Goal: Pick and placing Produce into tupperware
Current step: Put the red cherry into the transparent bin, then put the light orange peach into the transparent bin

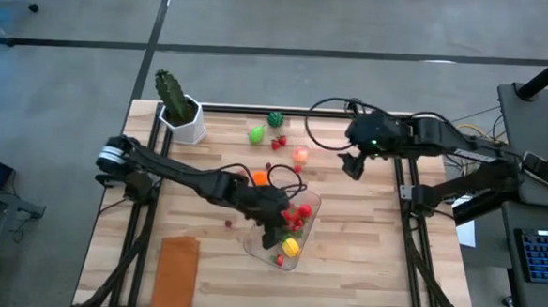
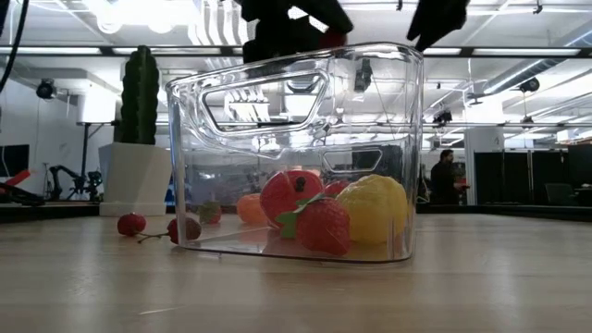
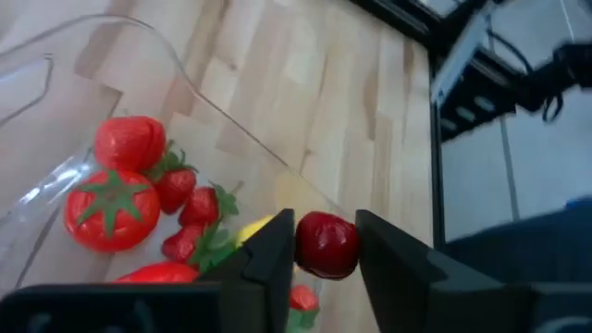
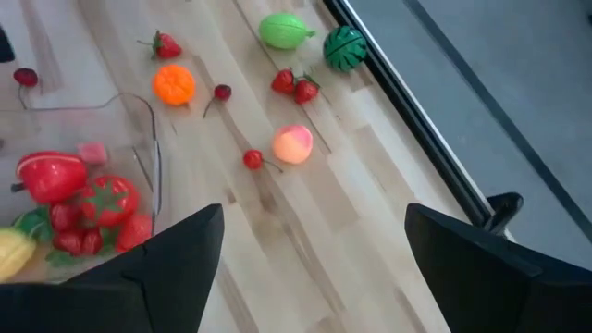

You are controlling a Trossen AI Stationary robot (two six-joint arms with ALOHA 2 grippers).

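The clear tupperware (image 1: 314, 204) stands on the table's middle and holds a tomato (image 3: 111, 215), strawberries (image 3: 190, 208) and a yellow piece (image 1: 291, 248). My left gripper (image 3: 326, 242) hangs above it (image 1: 275, 224), shut on a dark red cherry-like fruit. My right gripper (image 4: 314, 217) is open and hovers toward the far right (image 1: 353, 165), touching nothing. Loose produce lies on the table beyond the container: a light green piece (image 4: 285, 30), a dark green one (image 4: 344, 46), an orange (image 4: 173, 85), a peach-coloured one (image 4: 292, 144) and small cherries (image 2: 131, 224). My left gripper pinches the small dark red round fruit (image 3: 326, 245) between its two fingers (image 3: 276, 254), one on either side. The fingers point down from above. The fruit is lifted clear, over the open tupperware (image 3: 185, 83).
A cactus in a white pot (image 1: 178, 106) stands at the far left corner. A flat orange-brown rectangle (image 1: 177, 271) lies near the front left. Bare wood shows along the table's near edge and right side. A person (image 2: 444, 176) stands far back in the room.
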